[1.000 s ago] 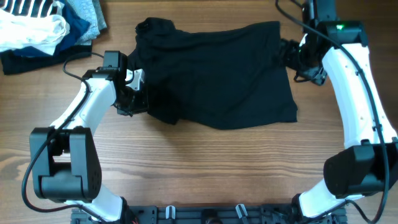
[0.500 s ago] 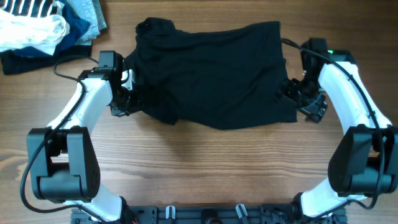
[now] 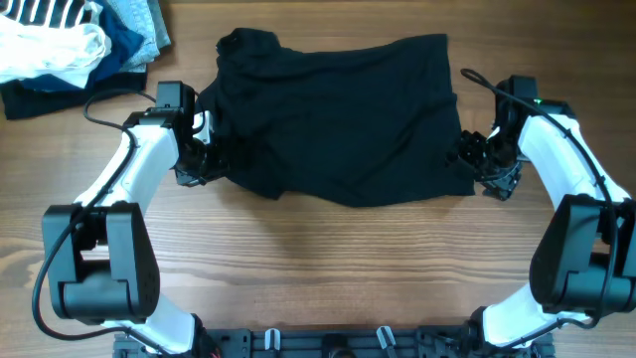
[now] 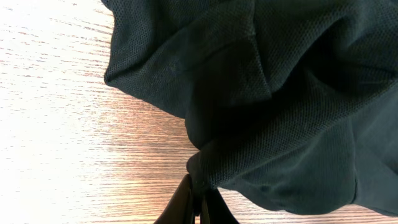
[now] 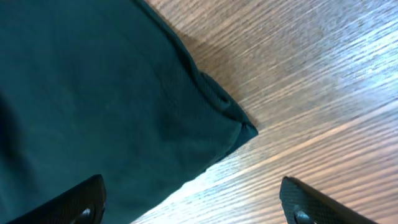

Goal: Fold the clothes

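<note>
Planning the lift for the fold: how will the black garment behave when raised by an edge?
Probably floppy: the black garment bunches into soft folds where the left pincer pinches it. Likely light: the thin knit lies flat on the table. With only one edge held, the rest would probably trail.

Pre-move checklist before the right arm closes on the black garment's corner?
1. left gripper pinched shut on an edge of the black garment: ok.
2. right gripper open: ok.
3. near right corner lies ahead of the right gripper, between its finger lines: ok.
4. right fingers low enough to catch the fabric: cannot tell.
5. garment lying flat: not ok, bunched on the left side.
6. heap of other clothes apart from the garment: ok.
</note>
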Motion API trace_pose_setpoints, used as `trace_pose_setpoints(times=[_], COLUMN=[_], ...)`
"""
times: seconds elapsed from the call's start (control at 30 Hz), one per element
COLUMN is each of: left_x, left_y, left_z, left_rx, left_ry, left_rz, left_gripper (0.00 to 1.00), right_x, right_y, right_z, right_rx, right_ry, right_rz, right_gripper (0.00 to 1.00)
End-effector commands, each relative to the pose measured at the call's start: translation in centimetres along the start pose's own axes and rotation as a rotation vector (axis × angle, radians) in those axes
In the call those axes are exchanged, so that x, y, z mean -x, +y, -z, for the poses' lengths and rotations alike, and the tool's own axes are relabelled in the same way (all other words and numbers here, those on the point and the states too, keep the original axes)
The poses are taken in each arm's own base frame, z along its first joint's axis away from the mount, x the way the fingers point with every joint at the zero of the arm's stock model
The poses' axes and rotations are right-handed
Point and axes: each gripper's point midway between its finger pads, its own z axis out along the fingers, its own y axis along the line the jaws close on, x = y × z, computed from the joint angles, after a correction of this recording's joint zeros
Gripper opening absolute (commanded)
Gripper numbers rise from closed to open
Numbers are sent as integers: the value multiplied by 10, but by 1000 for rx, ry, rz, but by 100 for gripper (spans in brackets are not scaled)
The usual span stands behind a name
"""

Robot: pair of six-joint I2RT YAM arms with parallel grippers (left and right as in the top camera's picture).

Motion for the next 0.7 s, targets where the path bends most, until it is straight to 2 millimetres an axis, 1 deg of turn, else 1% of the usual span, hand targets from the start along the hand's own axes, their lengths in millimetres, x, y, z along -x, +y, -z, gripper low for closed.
trace_pose_setpoints(times=[0.0, 0.07, 0.23, 0.4, 0.57, 0.67], left_x=[-3, -4, -3, -3, -3, -4], left_y=[5, 5, 5, 5, 5, 5], left_z=[-2, -2, -2, -2, -2, -2], left_rx=[15, 16, 15, 15, 15, 15], left_ry=[13, 17, 14, 15, 15, 16], left_rz=[21, 22, 21, 21, 21, 22], left_gripper=[4, 4, 4, 4, 4, 4], right_x=[-7, -8, -14, -15, -8, -8], right_y=[-2, -6, -11, -12, -12, -12], right_z=[-10, -15, -26, -27, -28, -31], right_rx=[6, -9, -13, -17, -21, -25], right_ry=[18, 14, 21, 24, -10, -2], right_rz=[-31, -44, -57, -67, -62, -64], right_gripper=[90, 89, 84, 83, 74, 74])
